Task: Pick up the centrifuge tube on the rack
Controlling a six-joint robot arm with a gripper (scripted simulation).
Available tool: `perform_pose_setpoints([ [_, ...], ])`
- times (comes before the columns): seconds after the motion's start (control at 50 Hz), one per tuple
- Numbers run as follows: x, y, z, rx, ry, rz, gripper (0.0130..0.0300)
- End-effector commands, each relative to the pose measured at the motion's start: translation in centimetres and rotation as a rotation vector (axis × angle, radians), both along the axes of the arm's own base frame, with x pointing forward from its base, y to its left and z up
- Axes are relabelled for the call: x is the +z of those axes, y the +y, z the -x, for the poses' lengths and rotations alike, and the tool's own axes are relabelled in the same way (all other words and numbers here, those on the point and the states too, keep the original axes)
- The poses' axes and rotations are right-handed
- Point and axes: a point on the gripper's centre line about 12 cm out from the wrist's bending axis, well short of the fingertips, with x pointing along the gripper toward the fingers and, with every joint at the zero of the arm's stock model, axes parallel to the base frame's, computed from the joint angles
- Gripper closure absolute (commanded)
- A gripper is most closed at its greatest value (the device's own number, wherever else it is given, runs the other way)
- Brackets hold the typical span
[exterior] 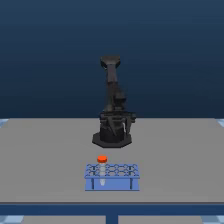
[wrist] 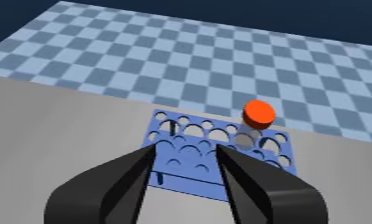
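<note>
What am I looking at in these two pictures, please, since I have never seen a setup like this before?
The dark upright machine is a robot arm standing on a grey table. One picture comes from a camera off the arm that takes in the whole scene. The other comes from a camera on the arm's wrist, looking down past the gripper, whose two dark fingers are apart and hold nothing. On the table, nearer the exterior camera than the arm's base, stands a low blue rack with a grid of round holes. One hole holds a centrifuge tube, known by its orange-red cap. The gripper is raised near the arm's base, short of the rack, and not touching the tube.
</note>
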Motion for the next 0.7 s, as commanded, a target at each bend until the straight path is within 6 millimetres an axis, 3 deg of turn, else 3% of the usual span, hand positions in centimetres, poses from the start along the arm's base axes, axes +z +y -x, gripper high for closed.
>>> perform_pose_setpoints([
  [0.02, 0.0, -0.3, -0.4, -0.011, 0.001, -0.014, 0.0130],
  [0.7, -0.2, -2.3, -3.9, -0.070, 0.030, -0.026, 0.0130],
])
